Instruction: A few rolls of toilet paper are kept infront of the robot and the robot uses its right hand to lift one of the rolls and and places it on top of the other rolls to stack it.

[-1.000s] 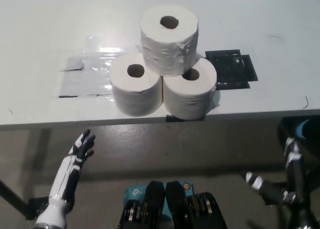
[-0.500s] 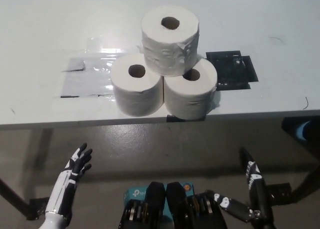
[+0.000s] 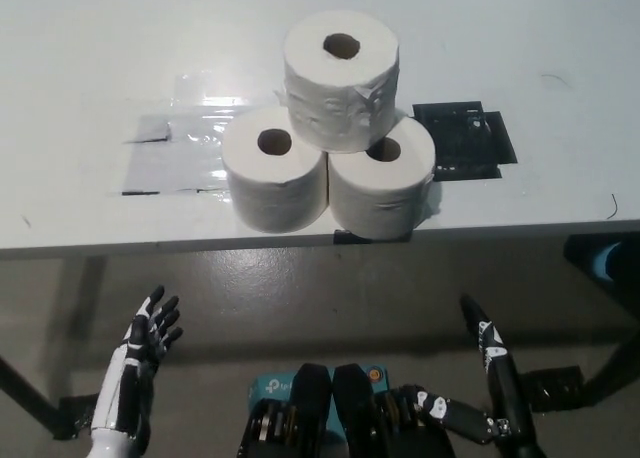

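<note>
Stack of three toilet paper rolls stands near the front edge of the white table (image 3: pixel 90 38). The top roll (image 3: pixel 340 78) sits upright, core hole facing up, resting on the two lower rolls and bridging the seam between them, set slightly toward the far side. The lower left roll (image 3: pixel 273 178) and lower right roll (image 3: pixel 380 186) stand upright side by side, touching each other. All three are white, full-looking, with dark core holes; the top roll's outer wrap shows a loose, wrinkled flap on its right side.

No containers in view.

Surroundings: a clear, shiny plastic sheet (image 3: pixel 175 143) lies flat on the table just to the left of and behind the lower left roll. A black square patch (image 3: pixel 465 138) lies flat on the table just right of the lower right roll. A small dark strip shows at the table edge below the lower right roll. Nothing stands between the stack and the table front.

The left hand (image 3: pixel 148 333) hangs below the table edge at lower left, over the floor (image 3: pixel 330 298), fingers spread and released, holding nothing. The right hand (image 3: pixel 480 393) is low at lower right, also below the table, well apart from the rolls, fingers extended and released, empty
</note>
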You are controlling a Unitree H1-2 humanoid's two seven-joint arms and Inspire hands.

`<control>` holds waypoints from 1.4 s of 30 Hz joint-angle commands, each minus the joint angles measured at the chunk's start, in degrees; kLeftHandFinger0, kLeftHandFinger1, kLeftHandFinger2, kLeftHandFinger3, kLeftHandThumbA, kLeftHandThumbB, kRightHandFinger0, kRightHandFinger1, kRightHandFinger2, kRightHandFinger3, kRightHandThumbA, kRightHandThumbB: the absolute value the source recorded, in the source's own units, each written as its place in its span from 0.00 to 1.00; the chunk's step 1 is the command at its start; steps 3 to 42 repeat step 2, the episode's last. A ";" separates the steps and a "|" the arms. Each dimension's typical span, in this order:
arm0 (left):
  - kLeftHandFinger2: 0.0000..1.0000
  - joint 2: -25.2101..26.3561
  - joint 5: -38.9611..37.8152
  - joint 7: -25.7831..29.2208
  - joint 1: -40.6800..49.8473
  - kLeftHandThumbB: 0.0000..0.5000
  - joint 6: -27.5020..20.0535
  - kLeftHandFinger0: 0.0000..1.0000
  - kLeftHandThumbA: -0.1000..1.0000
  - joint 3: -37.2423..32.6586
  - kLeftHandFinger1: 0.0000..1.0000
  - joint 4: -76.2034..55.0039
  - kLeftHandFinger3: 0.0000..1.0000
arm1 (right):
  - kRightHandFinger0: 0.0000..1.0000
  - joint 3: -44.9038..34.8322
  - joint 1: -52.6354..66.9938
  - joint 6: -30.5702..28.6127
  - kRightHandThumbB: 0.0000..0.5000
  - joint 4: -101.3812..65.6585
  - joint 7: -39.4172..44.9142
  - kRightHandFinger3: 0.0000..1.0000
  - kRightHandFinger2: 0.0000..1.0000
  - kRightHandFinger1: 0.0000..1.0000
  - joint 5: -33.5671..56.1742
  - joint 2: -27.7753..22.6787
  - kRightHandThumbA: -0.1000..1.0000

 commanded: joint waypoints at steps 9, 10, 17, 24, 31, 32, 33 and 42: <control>1.00 -1.23 -0.57 1.45 -0.26 0.00 0.02 1.00 1.00 0.07 1.00 -2.00 1.00 | 1.00 0.81 -1.29 -3.08 0.15 -0.93 -1.59 1.00 1.00 1.00 1.62 -0.55 1.00; 1.00 -1.23 -0.57 1.45 -0.26 0.00 0.02 1.00 1.00 0.07 1.00 -2.00 1.00 | 1.00 0.81 -1.29 -3.08 0.15 -0.93 -1.59 1.00 1.00 1.00 1.62 -0.55 1.00; 1.00 -1.23 -0.57 1.45 -0.26 0.00 0.02 1.00 1.00 0.07 1.00 -2.00 1.00 | 1.00 0.81 -1.29 -3.08 0.15 -0.93 -1.59 1.00 1.00 1.00 1.62 -0.55 1.00; 1.00 -1.23 -0.57 1.45 -0.26 0.00 0.02 1.00 1.00 0.07 1.00 -2.00 1.00 | 1.00 0.81 -1.29 -3.08 0.15 -0.93 -1.59 1.00 1.00 1.00 1.62 -0.55 1.00; 1.00 -1.23 -0.57 1.45 -0.26 0.00 0.02 1.00 1.00 0.07 1.00 -2.00 1.00 | 1.00 0.81 -1.29 -3.08 0.15 -0.93 -1.59 1.00 1.00 1.00 1.62 -0.55 1.00; 1.00 -1.23 -0.57 1.45 -0.26 0.00 0.02 1.00 1.00 0.07 1.00 -2.00 1.00 | 1.00 0.81 -1.29 -3.08 0.15 -0.93 -1.59 1.00 1.00 1.00 1.62 -0.55 1.00; 1.00 -1.23 -0.57 1.45 -0.26 0.00 0.02 1.00 1.00 0.07 1.00 -2.00 1.00 | 1.00 0.81 -1.29 -3.08 0.15 -0.93 -1.59 1.00 1.00 1.00 1.62 -0.55 1.00; 1.00 -1.23 -0.57 1.45 -0.26 0.00 0.02 1.00 1.00 0.07 1.00 -2.00 1.00 | 1.00 0.81 -1.29 -3.08 0.15 -0.93 -1.59 1.00 1.00 1.00 1.62 -0.55 1.00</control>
